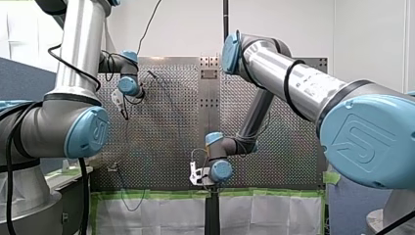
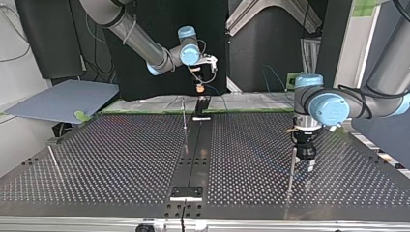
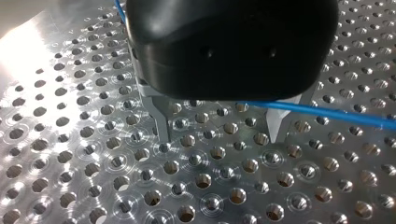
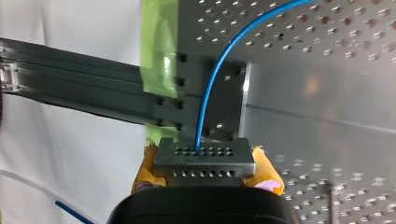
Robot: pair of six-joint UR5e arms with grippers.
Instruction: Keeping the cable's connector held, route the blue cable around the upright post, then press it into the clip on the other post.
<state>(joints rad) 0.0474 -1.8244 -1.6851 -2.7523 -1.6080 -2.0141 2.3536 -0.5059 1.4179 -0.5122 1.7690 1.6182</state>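
Holding the connector (image 4: 204, 158) clamped in my right gripper (image 4: 205, 173), my left gripper (image 3: 217, 123) spread wide by the blue cable (image 3: 327, 112). Routing and clipping both look undone.

Bright, even room light fills the front view. In the left wrist view hard glare whitens the perforated table (image 3: 28, 51) beside my left gripper (image 3: 218, 136), whose casing reads flat black, and hole rims glint. In the right wrist view the connector (image 4: 204, 161) shows dull highlights; the top view's backdrop (image 2: 270, 43) is dark.
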